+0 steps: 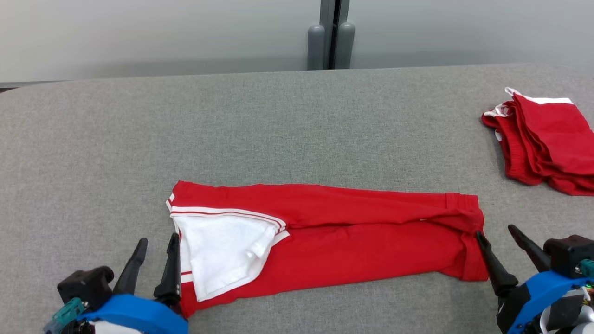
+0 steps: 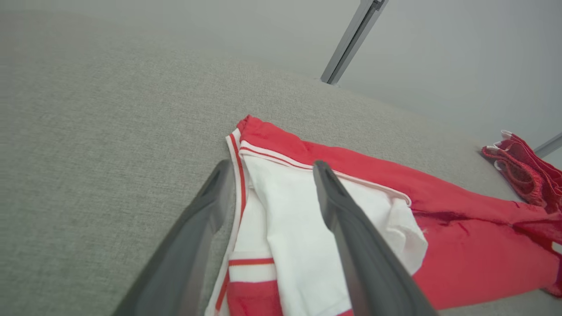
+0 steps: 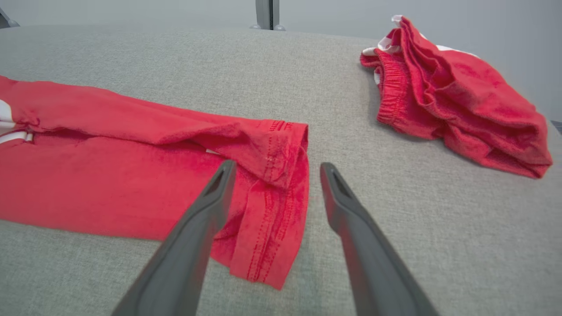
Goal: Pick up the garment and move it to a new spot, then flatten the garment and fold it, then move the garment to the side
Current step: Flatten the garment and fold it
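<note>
While the red garment (image 1: 352,232) lies folded into a long band across the near part of the grey worktop (image 1: 278,130), a claw sits at each end. Left claw (image 1: 158,241) is at the white-panelled end, fingers spread apart, gripping nothing: in the left wrist view one finger is over bare worktop just outside the striped edge, the other over the white cloth. Right claw (image 1: 495,232) is at the hemmed end, fingers wide too, empty: one over the red hem, the other over bare worktop beside it. Whether any tip touches cloth, I cannot tell. At the right, a second red garment (image 1: 547,139) lies crumpled, well apart
</note>
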### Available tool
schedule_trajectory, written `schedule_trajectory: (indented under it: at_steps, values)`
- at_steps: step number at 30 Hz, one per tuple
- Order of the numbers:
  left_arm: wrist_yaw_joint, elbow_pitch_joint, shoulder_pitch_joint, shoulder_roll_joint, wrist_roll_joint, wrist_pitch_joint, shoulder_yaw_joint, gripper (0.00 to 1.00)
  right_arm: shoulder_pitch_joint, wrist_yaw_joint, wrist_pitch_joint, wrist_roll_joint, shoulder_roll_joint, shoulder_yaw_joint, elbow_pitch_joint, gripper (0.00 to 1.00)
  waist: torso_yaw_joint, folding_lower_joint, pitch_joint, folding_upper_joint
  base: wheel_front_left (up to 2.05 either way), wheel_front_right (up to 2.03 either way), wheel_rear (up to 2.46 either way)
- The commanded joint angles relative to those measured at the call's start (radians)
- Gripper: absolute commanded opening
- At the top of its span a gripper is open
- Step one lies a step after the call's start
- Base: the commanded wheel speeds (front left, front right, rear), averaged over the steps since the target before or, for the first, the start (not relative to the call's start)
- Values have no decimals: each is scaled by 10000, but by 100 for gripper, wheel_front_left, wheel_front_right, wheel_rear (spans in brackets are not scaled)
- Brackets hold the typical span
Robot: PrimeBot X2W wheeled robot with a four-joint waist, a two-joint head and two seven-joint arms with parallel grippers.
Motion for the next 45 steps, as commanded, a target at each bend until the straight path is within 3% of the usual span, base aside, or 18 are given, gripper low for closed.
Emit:
schedule_trajectory:
  at_steps: [1, 9, 18, 26, 33, 42, 43, 44, 45]
  values:
    - [124, 21, -250, -109, 144, -137, 79, 100, 74, 3, -58, -36, 107, -124, -70, 100, -17, 1, -50, 0, 0, 0, 0]
    - [568, 289, -866, -840, 760, -528, 185, 100, -361, 3, 183, -83, 623, -768, -201, 100, 52, 1, -296, 0, 0, 0, 0]
    - [778, 604, -1110, -1168, 1286, -643, 345, 100, -1454, 3, 1065, -604, 1090, -1679, 505, 100, 348, 1, -393, 0, 0, 0, 0]
    - [712, 820, -1045, -1326, 1388, -673, 330, 100, -1964, 3, 1888, -927, 800, -1323, 2310, 100, 852, 1, -409, 0, 0, 0, 0]
    - [664, 884, -958, -1376, 1429, -691, 412, 100, -1599, 3, 2066, -1021, 475, -1027, 3061, 100, 1054, 1, -451, 0, 0, 0, 0]
    - [639, 891, -1051, -1422, 1578, -693, 382, 100, -1915, 3, 2077, -1163, 651, -636, 4216, 100, 1102, 1, -427, 0, 0, 0, 0]
    - [639, 885, -1084, -1424, 1619, -694, 361, 100, -1979, 3, 2098, -1175, 692, -549, 4344, 85, 1105, 1, -424, 0, 0, 0, 0]
    - [652, 875, -1119, -1428, 1643, -695, 354, 100, -2025, 3, 2116, -1216, 722, -468, 4469, 47, 1105, 1, -418, 0, 0, 0, 0]
    - [668, 873, -1140, -1446, 1673, -696, 352, 100, -2078, 3, 2127, -1246, 743, -394, 4606, 38, 1103, 1, -414, 0, 0, 0, 0]
